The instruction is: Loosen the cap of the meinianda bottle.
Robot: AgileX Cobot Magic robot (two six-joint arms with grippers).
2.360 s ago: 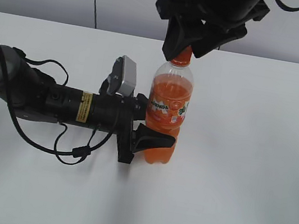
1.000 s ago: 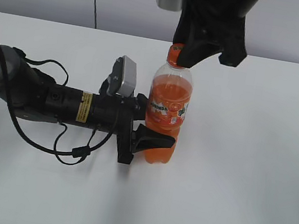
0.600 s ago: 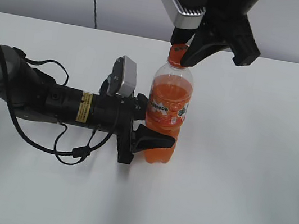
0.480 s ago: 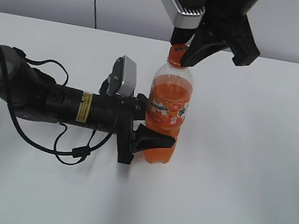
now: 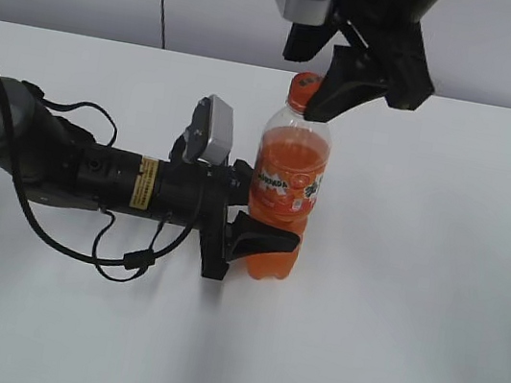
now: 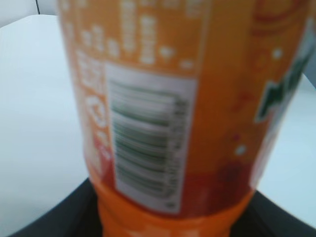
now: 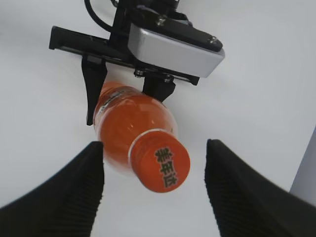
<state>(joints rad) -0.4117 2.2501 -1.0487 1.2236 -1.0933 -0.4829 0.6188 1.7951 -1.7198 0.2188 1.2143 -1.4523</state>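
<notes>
The meinianda bottle [image 5: 285, 191] stands upright on the white table, full of orange drink. Its orange cap [image 5: 305, 87] is on the neck and bare. My left gripper [image 5: 253, 218] lies sideways and is shut on the bottle's lower body; the left wrist view shows the label [image 6: 148, 133] blurred and very close, with dark fingers at both lower corners. My right gripper [image 5: 347, 75] is above the bottle, open, its fingers apart from the cap. In the right wrist view the cap [image 7: 162, 168] with dark characters sits between the open fingers [image 7: 154, 190], touching neither.
The white table [image 5: 417, 275] spreads around the bottle. The left arm and its looping cables [image 5: 119, 257] lie across the left side of the table. A grey wall runs along the back.
My right gripper held the cap, turned about it, then opened and lifted slightly off it. The bottle and the left gripper have not moved.
</notes>
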